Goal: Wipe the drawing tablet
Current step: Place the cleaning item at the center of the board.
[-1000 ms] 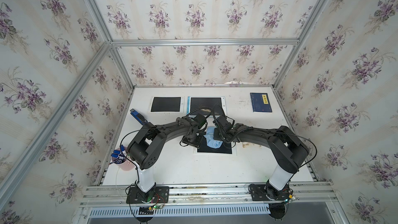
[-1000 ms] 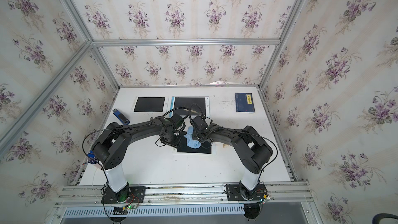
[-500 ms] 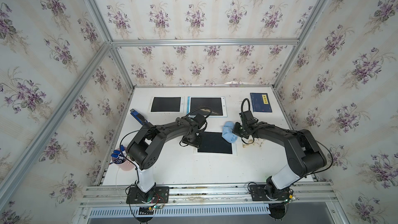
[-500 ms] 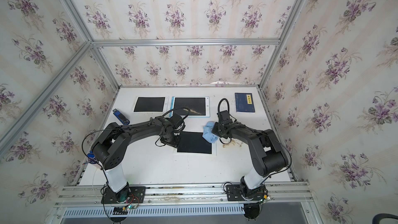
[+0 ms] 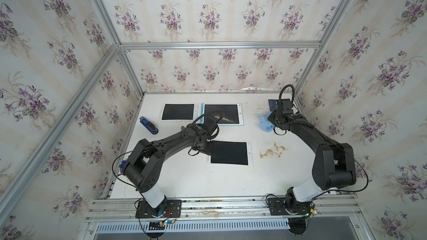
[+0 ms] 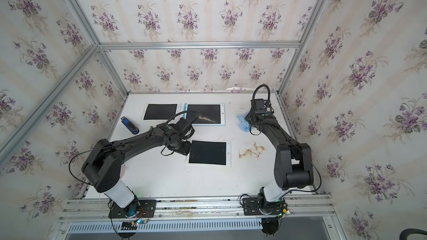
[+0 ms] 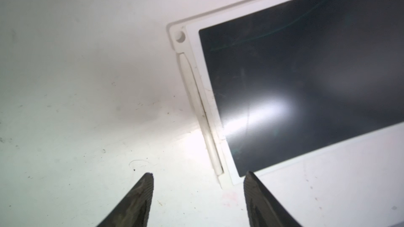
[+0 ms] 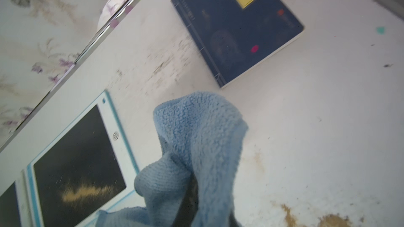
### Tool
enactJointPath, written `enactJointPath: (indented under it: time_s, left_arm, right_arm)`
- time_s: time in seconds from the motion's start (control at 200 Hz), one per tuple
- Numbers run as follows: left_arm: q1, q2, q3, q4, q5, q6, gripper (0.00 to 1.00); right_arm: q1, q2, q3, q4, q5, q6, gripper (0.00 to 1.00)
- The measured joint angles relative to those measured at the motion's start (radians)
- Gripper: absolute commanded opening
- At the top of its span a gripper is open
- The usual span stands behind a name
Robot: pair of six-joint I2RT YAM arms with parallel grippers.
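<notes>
Right pincer [image 5: 270, 121] of mine clenched the blue cloth [image 5: 263, 124], upper right in a top view, the crumb-streaked drawing tablet [image 5: 221, 114] lying leftward, long axis left-right.

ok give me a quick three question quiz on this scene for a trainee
1. True or false: the right gripper is shut on the blue cloth.
2. Which bears a yellowish smear? A stapler, B blue-framed tablet, C book.
3. Fill in: the left gripper is ___ beside the near tablet.
Key: 1 true; 2 B; 3 open.
</notes>
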State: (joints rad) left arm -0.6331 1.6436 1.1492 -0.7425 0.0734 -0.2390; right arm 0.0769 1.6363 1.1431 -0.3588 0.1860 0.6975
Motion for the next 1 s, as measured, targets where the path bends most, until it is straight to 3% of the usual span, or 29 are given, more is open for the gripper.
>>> enactJointPath:
  time_s: [0.155,0.365,0.57,0.585,0.619,0.689,0.759,0.834,0.999]
  left_arm:
    - [0.050,-0.123,-0.038,0.070,0.092,-0.022,0.71]
    - [0.212,-0.229,-0.175,0.205,0.304,-0.101,0.71]
    - [0.238,-0.251,-0.201,0.256,0.392,-0.118,0.71]
    - [0.240,-0.249,-0.201,0.257,0.396,-0.118,0.71]
    - [0.242,-0.244,-0.203,0.262,0.402,-0.121,0.71]
    - [0.247,-0.238,-0.209,0.270,0.416,-0.124,0.72]
    - [0.254,-0.238,-0.216,0.280,0.430,-0.128,0.72]
    - [0.262,-0.238,-0.222,0.290,0.444,-0.128,0.72]
    - [0.306,-0.238,-0.249,0.330,0.488,-0.140,0.72]
  right_arm:
    - [-0.074,0.169,0.082,-0.015,0.035,0.022,0.00]
    - [-0.099,0.309,0.209,-0.032,0.044,0.045,0.00]
    - [-0.114,0.397,0.307,-0.031,0.053,0.066,0.07]
    - [-0.116,0.406,0.314,-0.033,0.053,0.066,0.08]
    - [-0.119,0.428,0.329,-0.038,0.052,0.067,0.24]
    - [-0.128,0.458,0.342,-0.039,0.048,0.072,0.64]
    - [-0.133,0.457,0.327,-0.035,0.052,0.072,0.85]
    - [-0.138,0.437,0.299,-0.027,0.055,0.068,0.99]
    - [-0.134,0.312,0.245,-0.032,0.071,0.037,1.00]
